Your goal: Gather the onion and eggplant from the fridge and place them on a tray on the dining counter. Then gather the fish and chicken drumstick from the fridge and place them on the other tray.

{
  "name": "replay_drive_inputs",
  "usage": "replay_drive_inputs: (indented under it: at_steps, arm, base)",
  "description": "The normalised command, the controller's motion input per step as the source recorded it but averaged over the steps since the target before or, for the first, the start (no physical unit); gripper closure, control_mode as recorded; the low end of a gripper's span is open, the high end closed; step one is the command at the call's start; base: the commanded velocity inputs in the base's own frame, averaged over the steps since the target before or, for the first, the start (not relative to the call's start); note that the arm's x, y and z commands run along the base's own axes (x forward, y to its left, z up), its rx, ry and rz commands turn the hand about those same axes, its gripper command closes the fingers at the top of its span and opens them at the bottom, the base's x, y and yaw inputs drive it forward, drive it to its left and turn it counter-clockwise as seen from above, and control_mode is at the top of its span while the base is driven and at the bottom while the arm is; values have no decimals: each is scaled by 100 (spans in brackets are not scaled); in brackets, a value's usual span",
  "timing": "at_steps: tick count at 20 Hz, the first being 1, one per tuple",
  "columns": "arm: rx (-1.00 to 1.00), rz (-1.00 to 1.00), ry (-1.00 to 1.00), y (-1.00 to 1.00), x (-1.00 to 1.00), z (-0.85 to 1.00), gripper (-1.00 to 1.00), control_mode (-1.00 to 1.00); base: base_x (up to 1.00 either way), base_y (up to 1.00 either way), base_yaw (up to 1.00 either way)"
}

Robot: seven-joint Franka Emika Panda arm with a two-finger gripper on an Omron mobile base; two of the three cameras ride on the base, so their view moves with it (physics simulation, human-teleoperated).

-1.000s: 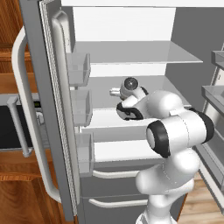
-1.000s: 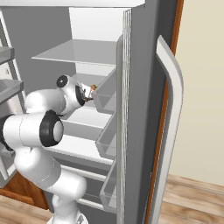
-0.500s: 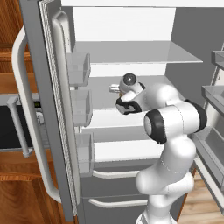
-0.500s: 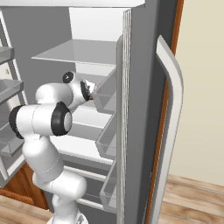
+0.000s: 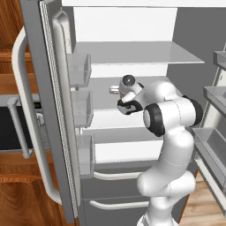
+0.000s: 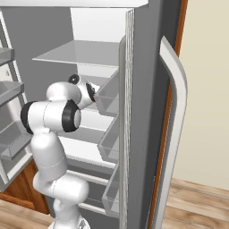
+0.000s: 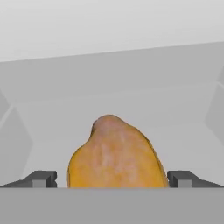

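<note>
Chicken drumstick (image 7: 114, 153), orange-brown and rounded, lies on the pale fridge shelf (image 7: 131, 109) directly in front of the claw (image 7: 113, 178), and its near end sits between the two dark fingertips (image 7: 40, 178), which stand wide apart on either side of it. Whether the tips touch the meat cannot be told; a sliver of shelf shows between the left tip and the drumstick, while its right flank meets the right tip in view. From the left base view, the claw (image 5: 115, 90) is reached into the middle level of the open fridge, with a small tan bit of the drumstick (image 5: 114, 89) showing just ahead of the wrist. The white arm (image 5: 170, 115) bends back from there, its dark-ringed elbow in front of the lower shelves. Above the hand a glass shelf (image 5: 137, 53) spans the compartment. To the left, the open fridge door (image 5: 53, 110) carries three clear door bins (image 5: 81, 108) stacked one over another, and a long pale handle (image 5: 20, 110) runs down its outer face. In the right base view the arm (image 6: 51, 117) reaches into the same level past the other open door (image 6: 147, 112), with its own bins (image 6: 109, 96) and curved handle (image 6: 176, 116).
</note>
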Motion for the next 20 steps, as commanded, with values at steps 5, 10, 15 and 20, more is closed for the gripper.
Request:
replay_drive_inputs:
  at_steps: [5,10,15,20]
  arm:
    - [0,0,12,0,12,-57,100,-100]
    - [0,0,20,0,-17,-82,100,-100]
    - [-3,0,-2,6,-38,-99,100,-100]
    - [-6,-1,-28,6,-76,-100,100,-100]
  base:
    - [0,0,0]
    - [0,0,0]
    - [0,0,0]
    - [0,0,0]
